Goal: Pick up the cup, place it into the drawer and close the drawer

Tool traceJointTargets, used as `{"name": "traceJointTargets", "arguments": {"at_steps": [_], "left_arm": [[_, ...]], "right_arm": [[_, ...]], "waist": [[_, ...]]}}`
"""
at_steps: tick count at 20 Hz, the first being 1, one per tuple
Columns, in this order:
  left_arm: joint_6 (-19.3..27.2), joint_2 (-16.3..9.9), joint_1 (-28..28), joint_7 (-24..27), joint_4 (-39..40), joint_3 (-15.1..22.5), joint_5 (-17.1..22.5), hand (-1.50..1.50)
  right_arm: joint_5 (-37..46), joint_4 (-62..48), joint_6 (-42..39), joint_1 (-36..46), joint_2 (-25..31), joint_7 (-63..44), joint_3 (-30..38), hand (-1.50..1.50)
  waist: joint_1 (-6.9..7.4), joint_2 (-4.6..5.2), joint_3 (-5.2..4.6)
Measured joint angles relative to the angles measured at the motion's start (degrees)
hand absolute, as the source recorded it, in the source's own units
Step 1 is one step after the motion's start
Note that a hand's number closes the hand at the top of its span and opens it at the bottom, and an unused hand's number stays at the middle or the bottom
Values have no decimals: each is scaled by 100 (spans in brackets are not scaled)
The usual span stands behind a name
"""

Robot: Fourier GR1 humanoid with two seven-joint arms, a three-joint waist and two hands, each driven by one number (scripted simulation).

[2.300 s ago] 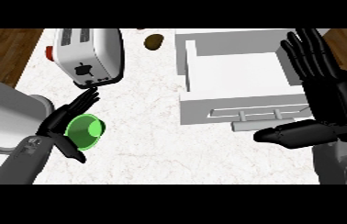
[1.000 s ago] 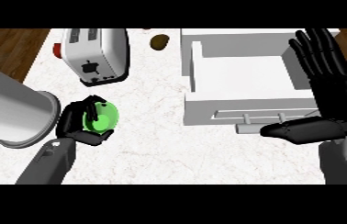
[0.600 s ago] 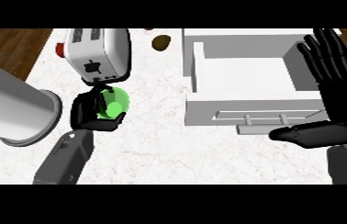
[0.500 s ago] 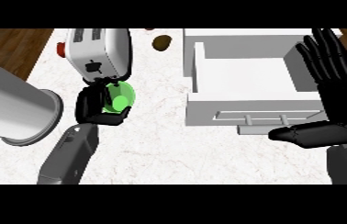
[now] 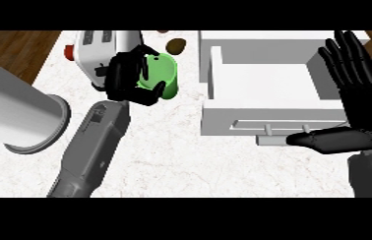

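We take the drawer (image 5: 262, 86) as our landmark. Far to its left a grey cylinder (image 5: 29, 118) stands at the counter's edge. Nearer, our left hand (image 5: 127, 79) rises from its grey forearm, fingers curled round the green cup (image 5: 161, 75), held just left of the drawer in front of the white toaster (image 5: 98, 52). The cup's mouth points upward. A small brown object (image 5: 175, 45) lies behind it. The open drawer shows only its white floor. At the drawer's right side our right hand (image 5: 349, 81) rests, fingers straight and spread.

Grey boxy forearm (image 5: 91, 150), black jointed hands (image 5: 127, 76)
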State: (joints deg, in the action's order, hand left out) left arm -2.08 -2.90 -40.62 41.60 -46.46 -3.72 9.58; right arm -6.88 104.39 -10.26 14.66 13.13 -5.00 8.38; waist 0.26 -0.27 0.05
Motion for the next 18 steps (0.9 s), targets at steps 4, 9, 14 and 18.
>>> {"name": "traceJointTargets", "arguments": {"at_steps": [4,9,14,18], "left_arm": [[484,155,-626,-997,-476,179,-66,150],[1150,230,-1538,-1752,-360,480,-42,150],[1653,272,-2470,-2282,452,620,47,150],[1968,282,-3074,-2551,1273,836,236,150]], "right_arm": [[26,-60,-1,7,-5,56,17,-150],[52,-99,13,94,-13,63,12,-150],[58,-38,33,119,-40,2,-19,-150],[27,-81,-26,212,-29,49,-36,-150]], "waist": [[-11,1,0],[-88,22,-1],[-202,56,-1],[-332,93,2]]}}
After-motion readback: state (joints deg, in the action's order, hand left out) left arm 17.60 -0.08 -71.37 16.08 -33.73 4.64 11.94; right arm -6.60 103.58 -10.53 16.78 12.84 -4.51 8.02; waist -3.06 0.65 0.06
